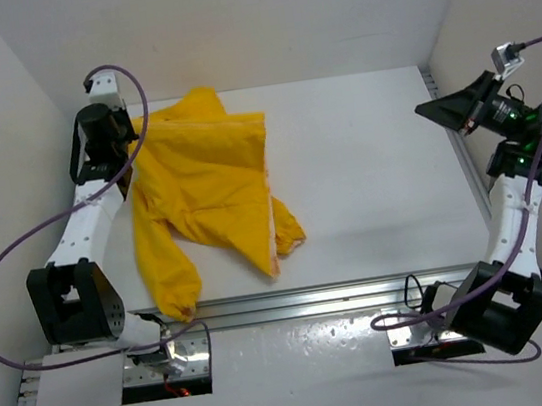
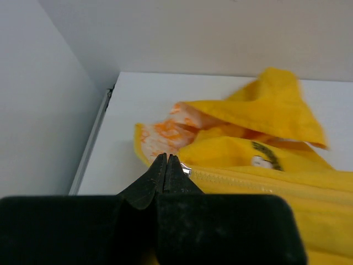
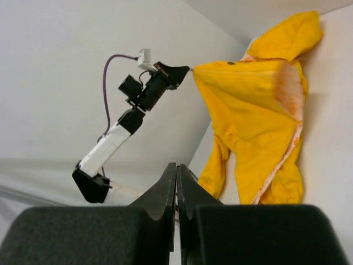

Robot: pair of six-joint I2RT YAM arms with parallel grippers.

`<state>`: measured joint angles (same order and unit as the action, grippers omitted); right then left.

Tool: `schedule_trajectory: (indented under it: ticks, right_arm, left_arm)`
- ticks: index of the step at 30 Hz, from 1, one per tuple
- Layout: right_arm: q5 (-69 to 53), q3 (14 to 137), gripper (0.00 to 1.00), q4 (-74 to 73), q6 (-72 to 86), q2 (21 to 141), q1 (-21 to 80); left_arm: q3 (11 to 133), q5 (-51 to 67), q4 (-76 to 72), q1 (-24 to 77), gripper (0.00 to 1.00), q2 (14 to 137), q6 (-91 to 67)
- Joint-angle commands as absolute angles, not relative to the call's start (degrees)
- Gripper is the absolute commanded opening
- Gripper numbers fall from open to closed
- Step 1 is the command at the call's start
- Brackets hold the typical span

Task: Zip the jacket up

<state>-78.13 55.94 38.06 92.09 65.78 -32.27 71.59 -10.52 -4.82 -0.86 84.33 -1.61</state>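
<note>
The yellow jacket [image 1: 206,172] lies crumpled on the left half of the white table [image 1: 377,168] in the overhead view. One sleeve [image 1: 164,268] trails toward the lower left, and the patterned lining [image 2: 165,132] is turned out near the collar. The left tool [image 2: 167,163] is pinched tight on the jacket's upper-left corner, where the zipper [image 2: 248,179] track ends. A small silvery bit [image 2: 186,169] sits beside the tips (possibly the pull, too small to be sure). In the right wrist view the fabric appears to hang from that pinch. The right tool [image 3: 176,168] is closed on nothing, up at the right edge of the overhead frame, well apart from the jacket.

Risks, as I judge them: the grip is on a thin fold, so a pull along the track could slip off. It could also drag the whole loose garment across the table, since nothing anchors the other end. The front edges look bunched and not lined up, so the slider could jam or catch the lining.
</note>
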Motion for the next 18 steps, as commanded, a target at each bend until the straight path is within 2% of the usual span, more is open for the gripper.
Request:
schedule_trajectory:
  ticks: [1, 3, 4, 5, 6, 7, 8, 9, 10, 11, 12, 13, 14, 18]
  right_arm:
    - [-81.47, 58.8, 0.04, 59.08, 101.5, 67.23, -32.79]
    - [-81.39, 60.64, 0.27, 70.33, 109.41, 68.55, -32.43]
    - [-81.13, 61.69, 0.55, 74.4, 109.6, 68.73, -29.91]
    - [-80.95, 61.53, 0.73, 74.79, 104.81, 67.95, -29.01]
    - [-80.34, 60.22, 0.85, 73.66, 100.85, 67.16, -27.09]
    - [-79.46, 59.42, 0.89, 61.12, 95.76, 66.28, -26.29]
    - [-78.58, 58.98, 0.89, 54.38, 75.79, 62.88, -24.45]
    - [-76.83, 58.37, 0.89, 31.0, 67.41, 61.8, -21.91]
    - [-74.55, 58.71, 0.89, 21.28, 47.66, 60.48, -20.23]
    - [-72.88, 59.58, 0.89, 10.83, 25.36, 58.12, -12.99]
    - [-67.55, 63.59, 0.89, -8.24, 15.83, 57.75, -9.7]
    - [-62.63, 64.42, 0.89, -18.79, 0.68, 57.48, -6.01]
    - [-58.49, 64.42, 0.89, -21.85, -7.39, 57.48, 3.51]
    - [-55.03, 58.29, 0.89, -12.76, -11.4, 59.06, 12.03]
  left_arm:
    - [72.09, -10.73, -7.64, 0.09, 0.0, 80.96, 1.23]
    - [71.2, -8.1, -5.55, 2.71, 0.0, 78.94, 1.23]
    - [70.23, -6.87, -5.54, 3.51, 0.0, 77.88, -0.34]
    - [67.88, -3.11, -5.54, 4.12, 0.0, 76.74, -1.13]
    - [67.07, -1.42, -5.02, 5.61, 0.0, 75.68, -1.93]
    - [67.06, 0.42, -3.97, 6.49, 0.0, 74.19, -3.33]
    - [66.45, 4.79, -2.91, 7.29, 0.0, 73.48, -4.64]
    - [66.45, 7.53, -1.77, 8.08, 0.0, 72.78, -6.31]
    - [66.45, 10.86, -1.06, 8.09, 0.0, 72.16, -9.63]
    - [66.45, 15.68, -0.27, 8.87, 0.0, 71.03, -11.49]
    - [66.45, 18.43, -0.26, 10.01, 0.0, 70.49, -13.17]
    - [66.45, 20.02, 0.43, 10.72, 0.0, 69.97, -16.4]
    - [66.45, 23.95, 0.44, 11.51, 0.0, 69.44, -17.65]
    - [66.45, 28.9, 2.37, 15.64, 0.0, 68.03, -21.88]
